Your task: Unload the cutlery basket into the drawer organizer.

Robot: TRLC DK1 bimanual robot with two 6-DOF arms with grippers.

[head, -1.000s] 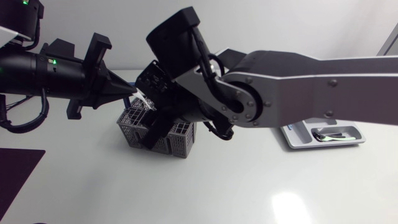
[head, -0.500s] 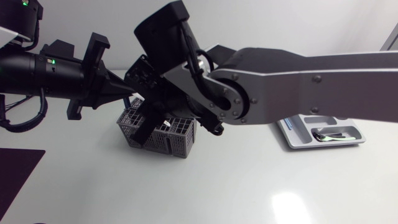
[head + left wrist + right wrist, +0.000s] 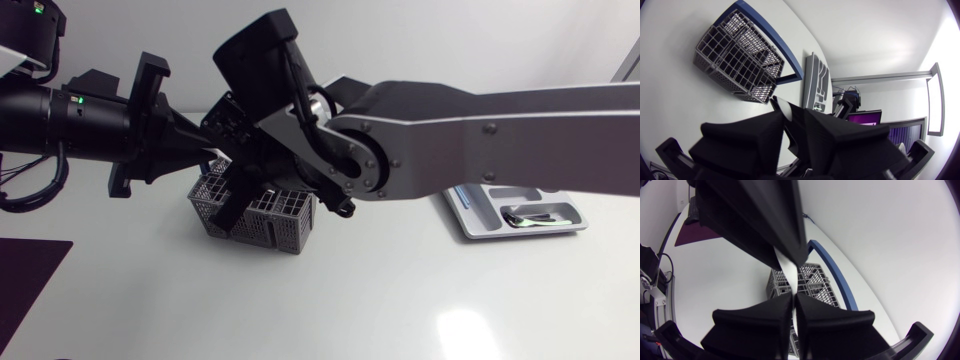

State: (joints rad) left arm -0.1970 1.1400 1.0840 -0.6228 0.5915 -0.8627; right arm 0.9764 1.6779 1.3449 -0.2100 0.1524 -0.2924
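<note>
The grey cutlery basket [image 3: 262, 218] with a blue handle [image 3: 835, 275] stands left of the table's middle. Above it my two grippers meet. My right gripper [image 3: 793, 299], reaching past the middle from the right, is shut on a thin silver piece of cutlery [image 3: 788, 274]. My left gripper [image 3: 213, 150] points in from the left, its fingers slightly apart, with the same piece [image 3: 784, 106] still between their tips. The head view hides most of the cutlery behind the arms. The grey drawer organizer [image 3: 478, 222] lies at the right with shiny cutlery in one compartment.
A dark mat [image 3: 28, 285] lies at the table's front left corner. My right arm's big silver link [image 3: 500, 140] spans the table from the right edge to above the basket. White tabletop [image 3: 400, 300] runs along the front.
My right gripper has closed onto the cutlery piece above the basket. My left gripper has loosened and its arm has drawn slightly back to the left.
</note>
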